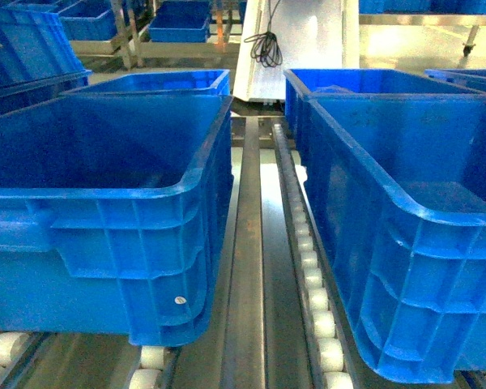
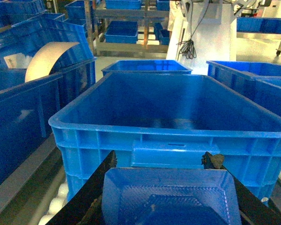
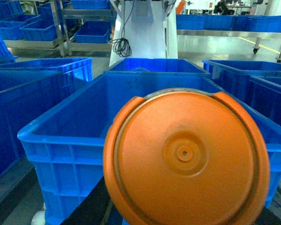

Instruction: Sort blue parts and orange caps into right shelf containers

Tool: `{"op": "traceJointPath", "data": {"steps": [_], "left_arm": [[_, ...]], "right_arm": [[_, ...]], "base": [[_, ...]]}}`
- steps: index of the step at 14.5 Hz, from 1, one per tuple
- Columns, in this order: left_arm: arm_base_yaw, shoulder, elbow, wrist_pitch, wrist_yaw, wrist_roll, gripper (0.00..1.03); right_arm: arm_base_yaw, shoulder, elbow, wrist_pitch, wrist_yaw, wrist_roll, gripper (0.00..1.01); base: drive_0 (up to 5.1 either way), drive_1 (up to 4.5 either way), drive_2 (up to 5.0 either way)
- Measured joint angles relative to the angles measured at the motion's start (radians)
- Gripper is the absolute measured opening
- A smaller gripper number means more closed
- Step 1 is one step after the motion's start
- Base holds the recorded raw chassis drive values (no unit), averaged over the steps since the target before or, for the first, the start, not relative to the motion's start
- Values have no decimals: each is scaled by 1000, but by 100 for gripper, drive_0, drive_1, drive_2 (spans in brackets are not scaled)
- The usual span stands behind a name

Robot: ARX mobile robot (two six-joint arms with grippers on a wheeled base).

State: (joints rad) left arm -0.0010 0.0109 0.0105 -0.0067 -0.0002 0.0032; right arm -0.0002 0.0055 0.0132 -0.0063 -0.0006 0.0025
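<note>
Right gripper (image 3: 178,220): clamped on orange cap (image 3: 185,157), cap face-on to wrist camera, above near rim of blue crate (image 3: 61,140).
Left gripper (image 2: 166,220): pinching blue part (image 2: 168,197), before another crate (image 2: 168,140).

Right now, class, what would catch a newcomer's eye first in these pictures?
The round orange plastic cap fills the right wrist view, held close before a deep blue plastic crate. In the left wrist view, a square blue plastic part sits low in front of another blue crate.
</note>
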Motion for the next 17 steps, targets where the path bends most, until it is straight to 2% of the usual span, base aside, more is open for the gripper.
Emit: {"op": "traceJointPath", "data": {"steps": [17], "left_arm": [[0,0,0,0,0,0,43]], "right_arm": [[0,0,0,0,0,0,41]], "base": [[0,0,0]]}}
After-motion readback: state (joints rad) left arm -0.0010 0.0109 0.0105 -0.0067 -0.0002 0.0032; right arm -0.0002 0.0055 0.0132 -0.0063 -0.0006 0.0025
